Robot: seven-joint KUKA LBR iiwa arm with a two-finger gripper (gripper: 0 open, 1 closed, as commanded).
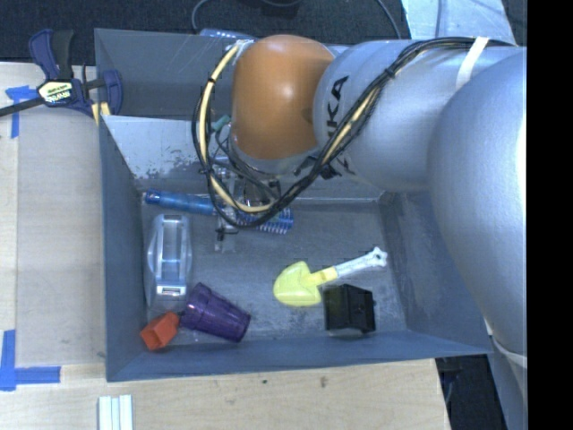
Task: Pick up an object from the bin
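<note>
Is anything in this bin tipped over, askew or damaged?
The purple cup lies tipped on its side near the front left corner of the bin, beside an orange piece. The yellow scoop and the black block lie loose but look whole. I see nothing spilled.

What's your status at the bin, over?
Gripper low at the back of the bin, over blue brush. Close on the view's left, clear plastic box. Apart, nearer the front: yellow scoop, black block, purple cup.
</note>
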